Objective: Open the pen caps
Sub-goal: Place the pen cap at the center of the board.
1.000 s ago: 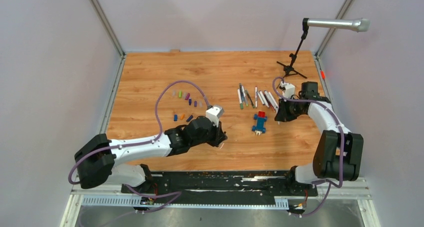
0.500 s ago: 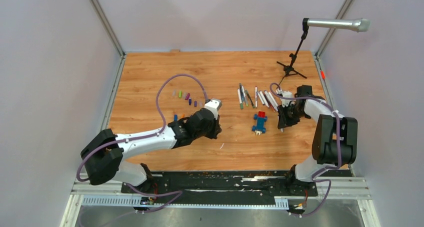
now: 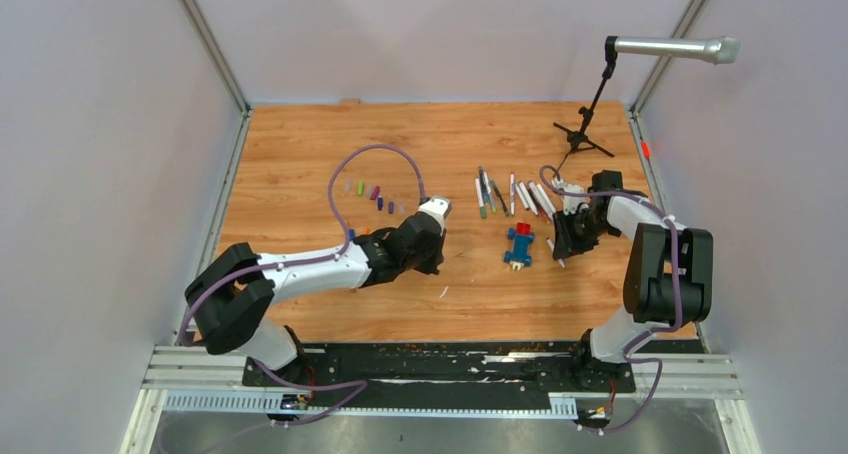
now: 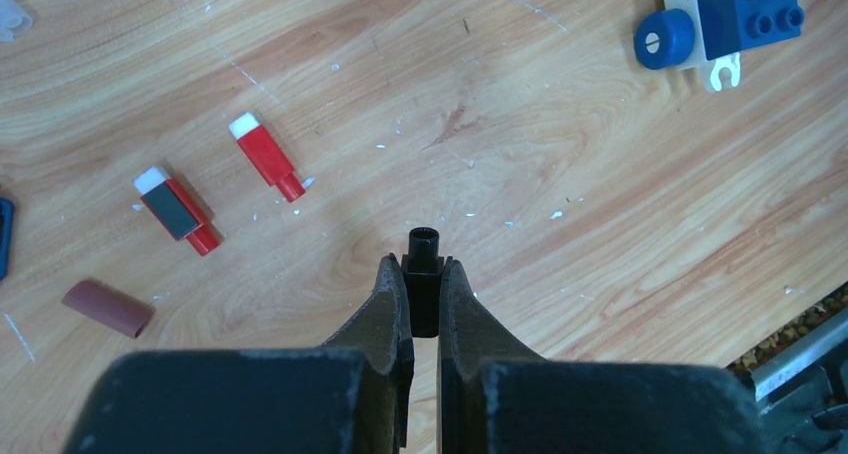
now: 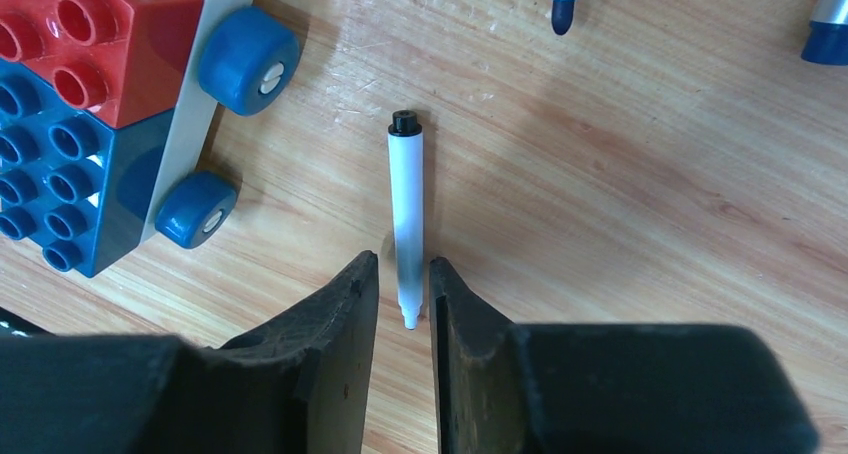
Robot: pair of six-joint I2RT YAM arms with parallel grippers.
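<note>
Black cap (image 4: 424,246) in near-closed left gripper (image 4: 424,272)

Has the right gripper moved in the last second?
Yes. The right gripper has come toward the near edge, away from the row of white plastic pens.

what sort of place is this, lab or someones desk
Probably a robot lab cell: a wood table boxed in by white panels, left arm and right arm bolted at its near edge, a microphone on a stand.
</note>
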